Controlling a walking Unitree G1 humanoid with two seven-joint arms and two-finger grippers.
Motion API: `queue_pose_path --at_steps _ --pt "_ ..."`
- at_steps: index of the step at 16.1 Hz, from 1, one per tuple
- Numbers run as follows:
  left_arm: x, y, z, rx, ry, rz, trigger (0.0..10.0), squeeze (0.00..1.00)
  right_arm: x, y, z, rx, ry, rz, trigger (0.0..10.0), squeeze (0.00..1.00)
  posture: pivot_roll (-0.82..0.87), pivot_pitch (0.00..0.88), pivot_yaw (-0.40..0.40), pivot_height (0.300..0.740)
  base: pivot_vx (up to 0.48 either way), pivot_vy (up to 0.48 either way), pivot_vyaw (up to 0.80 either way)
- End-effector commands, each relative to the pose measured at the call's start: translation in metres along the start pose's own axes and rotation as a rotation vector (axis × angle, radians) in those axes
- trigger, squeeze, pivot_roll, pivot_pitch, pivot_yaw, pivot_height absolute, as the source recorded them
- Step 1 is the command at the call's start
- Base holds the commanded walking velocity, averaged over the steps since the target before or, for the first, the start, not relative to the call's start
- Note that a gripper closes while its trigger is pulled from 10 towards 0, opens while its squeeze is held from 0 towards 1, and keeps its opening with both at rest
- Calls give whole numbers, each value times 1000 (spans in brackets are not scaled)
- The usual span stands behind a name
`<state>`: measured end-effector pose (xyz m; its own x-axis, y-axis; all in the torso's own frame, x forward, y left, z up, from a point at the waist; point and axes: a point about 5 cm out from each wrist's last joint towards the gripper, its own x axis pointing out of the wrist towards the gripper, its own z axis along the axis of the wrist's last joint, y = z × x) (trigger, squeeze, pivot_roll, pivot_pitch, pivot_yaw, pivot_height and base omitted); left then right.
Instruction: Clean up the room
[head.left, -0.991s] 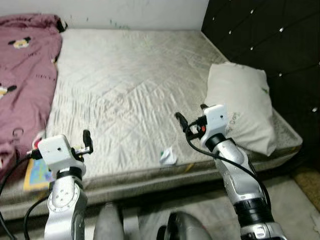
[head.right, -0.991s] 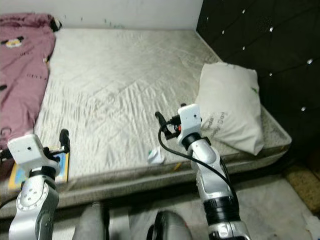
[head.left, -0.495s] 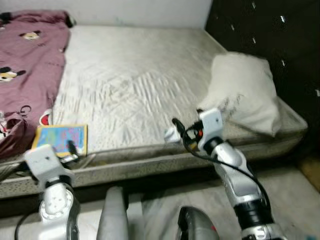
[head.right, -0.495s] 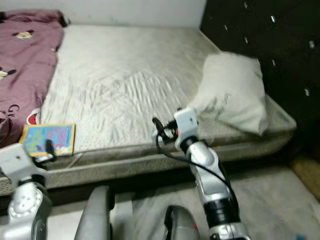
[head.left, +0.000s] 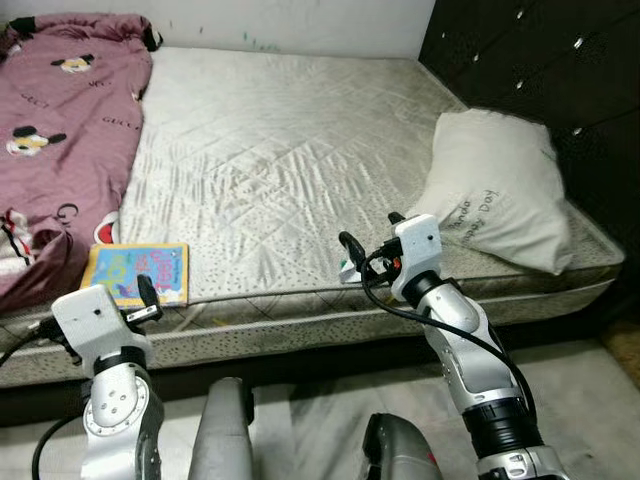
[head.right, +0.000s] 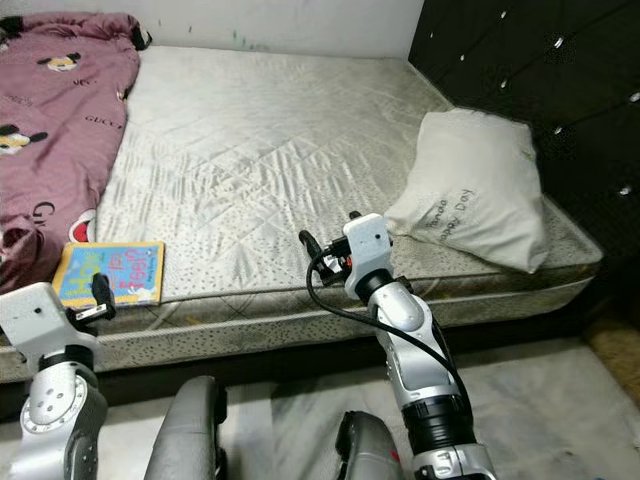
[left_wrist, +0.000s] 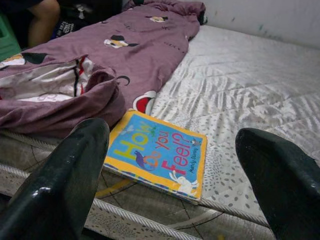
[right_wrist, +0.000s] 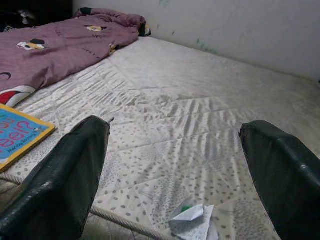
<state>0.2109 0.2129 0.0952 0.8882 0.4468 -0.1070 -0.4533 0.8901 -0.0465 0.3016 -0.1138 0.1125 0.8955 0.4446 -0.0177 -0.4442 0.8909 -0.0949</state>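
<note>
White crumpled paper (right_wrist: 192, 221) lies at the mattress (head.left: 290, 150) edge under my spread-open right gripper (head.left: 368, 252); I should descend straight, then pinch. Left gripper (left_wrist: 175, 185) gapes too.

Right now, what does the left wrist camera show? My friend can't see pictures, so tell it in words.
A blue and yellow picture book titled "How Do You Feel?" lies on the near edge of a grey quilted mattress, framed by the left gripper and its two open black fingers. A purple cartoon-print blanket is bunched beside the book.
</note>
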Motion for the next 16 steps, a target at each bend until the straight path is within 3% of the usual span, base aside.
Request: queue_pose_path --at_steps 1,4,7,11,16 --pt "1 -8 6 -14 -19 -34 10000 0 -1 -2 3 -20 -12 10 10000 0 51 0 -97 635 0 0 0" --pt "1 -10 5 -26 -16 -42 10000 0 0 -1 3 -20 -14 15 10000 0 55 0 -100 635 0 0 725" --pt "-1 -11 3 -36 -1 -41 10000 0 0 0 2 4 -10 3 10000 0 56 0 -97 635 0 0 0" --pt "-7 -17 1 -27 27 -106 10000 0 -12 2 -2 65 3 -31 10000 0 42 0 -67 635 0 0 0" --pt "6 -15 15 -28 -28 -81 10000 0 -6 7 -2 91 13 -4 10000 0 57 0 -88 577 0 0 0"
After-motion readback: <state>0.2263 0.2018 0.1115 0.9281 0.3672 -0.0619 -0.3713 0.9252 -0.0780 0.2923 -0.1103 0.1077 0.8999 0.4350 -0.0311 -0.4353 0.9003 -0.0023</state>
